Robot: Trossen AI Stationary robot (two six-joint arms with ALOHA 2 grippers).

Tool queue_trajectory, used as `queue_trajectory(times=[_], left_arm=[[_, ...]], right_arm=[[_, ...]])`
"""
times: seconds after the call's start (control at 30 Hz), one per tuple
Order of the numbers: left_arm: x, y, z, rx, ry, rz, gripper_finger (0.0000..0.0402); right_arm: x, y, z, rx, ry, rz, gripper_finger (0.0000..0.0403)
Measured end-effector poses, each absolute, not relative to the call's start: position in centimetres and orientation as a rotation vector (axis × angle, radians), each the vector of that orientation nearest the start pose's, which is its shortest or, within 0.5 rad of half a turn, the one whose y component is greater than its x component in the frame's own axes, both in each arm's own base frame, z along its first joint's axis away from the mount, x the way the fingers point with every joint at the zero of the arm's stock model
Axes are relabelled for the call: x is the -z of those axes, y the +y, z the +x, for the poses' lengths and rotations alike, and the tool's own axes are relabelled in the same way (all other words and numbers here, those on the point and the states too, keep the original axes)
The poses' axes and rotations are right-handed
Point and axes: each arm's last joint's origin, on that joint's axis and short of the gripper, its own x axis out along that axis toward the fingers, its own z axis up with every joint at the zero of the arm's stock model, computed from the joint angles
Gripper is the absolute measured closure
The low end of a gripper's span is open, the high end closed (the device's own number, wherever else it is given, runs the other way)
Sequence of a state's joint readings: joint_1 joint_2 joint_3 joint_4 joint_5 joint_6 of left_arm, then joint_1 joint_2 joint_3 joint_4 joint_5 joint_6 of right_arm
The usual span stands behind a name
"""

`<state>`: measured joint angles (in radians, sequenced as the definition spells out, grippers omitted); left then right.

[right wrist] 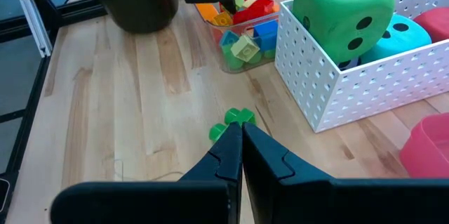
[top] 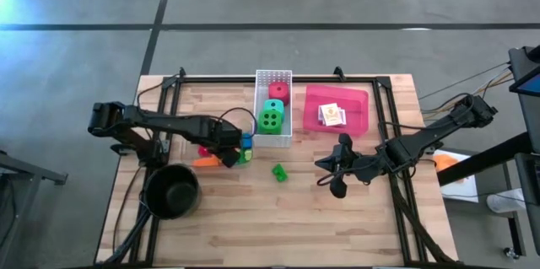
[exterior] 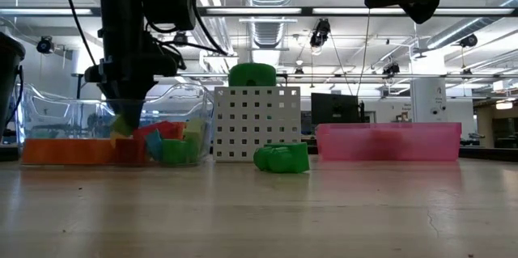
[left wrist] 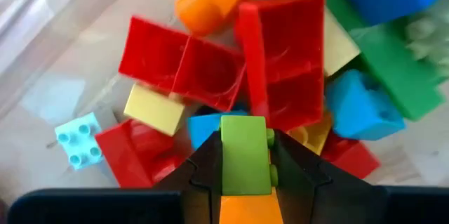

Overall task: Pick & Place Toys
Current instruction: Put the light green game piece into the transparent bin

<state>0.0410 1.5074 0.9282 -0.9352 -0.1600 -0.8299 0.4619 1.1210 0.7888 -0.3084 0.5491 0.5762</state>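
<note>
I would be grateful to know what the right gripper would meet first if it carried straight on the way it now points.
Probably the small green brick lying loose on the table. It sits just ahead of the shut right gripper, almost in line with its tips. Depth is unclear, so the tips might touch the wood first.

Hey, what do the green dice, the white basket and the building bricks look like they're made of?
The green dice looks like soft foam: matte, with rounded corners and dark pips. The white basket looks like rigid plastic or painted metal, its flat walls punched with even holes; which one is unclear. The building bricks look like hard, glossy moulded plastic with sharp edges and studs, including the lime brick in the left gripper.
</note>
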Motion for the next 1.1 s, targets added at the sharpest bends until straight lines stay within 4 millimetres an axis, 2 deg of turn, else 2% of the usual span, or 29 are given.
queue_trajectory(times=[0.27, 0.43, 0.5, 1.1], left_arm=[[-18.59, 1.48, 24.64, -0.778, 1.332, -0.577, 0.0311], [-18.59, 1.49, 24.68, -0.782, 1.326, -0.583, 0.0264], [-18.59, 1.48, 24.68, -0.779, 1.327, -0.58, 0.0257], [-18.6, 1.47, 24.79, -0.72, 1.341, -0.523, 0.0251]], right_arm=[[-26.28, 8.92, 21.31, 0.24, 0.513, 0.251, 0.0395], [-26.29, 8.92, 21.31, 0.24, 0.513, 0.251, 0.0395], [-26.28, 8.92, 21.31, 0.24, 0.513, 0.251, 0.0395], [-26.29, 8.93, 21.31, 0.239, 0.513, 0.251, 0.0395]])
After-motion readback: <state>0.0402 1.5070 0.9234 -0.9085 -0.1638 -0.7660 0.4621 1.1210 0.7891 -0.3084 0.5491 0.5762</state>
